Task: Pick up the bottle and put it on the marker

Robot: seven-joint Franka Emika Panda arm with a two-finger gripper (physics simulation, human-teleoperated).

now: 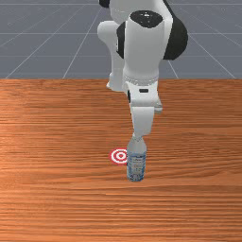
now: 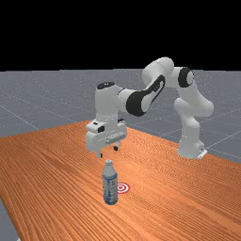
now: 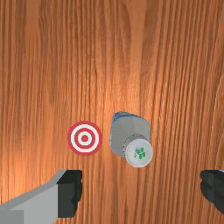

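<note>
Start with the bottle [image 1: 136,165], standing upright on the bench [image 1: 56,189] and ungripped: likely to tip if bumped off-centre on the cap [image 3: 139,153]. Beware, too, of closing on the tapering shoulder [image 1: 136,145] and losing hold through a slip. Just beside the bottle, mind the marker [image 3: 85,138], near enough to tempt a low sideways drag; without a clear lift, could snag underneath and topple. Could also end off the target through a slanted hold or an early release. Above the bottle, find the claw [image 2: 108,152] wide, with fingers [image 3: 70,192] well apart and holding nothing. Coming down uncentred, might strike rather than straddle. Well away from the bottle, note the arm base [image 2: 190,143], with a long reach to keep steady against sideways error.
</note>
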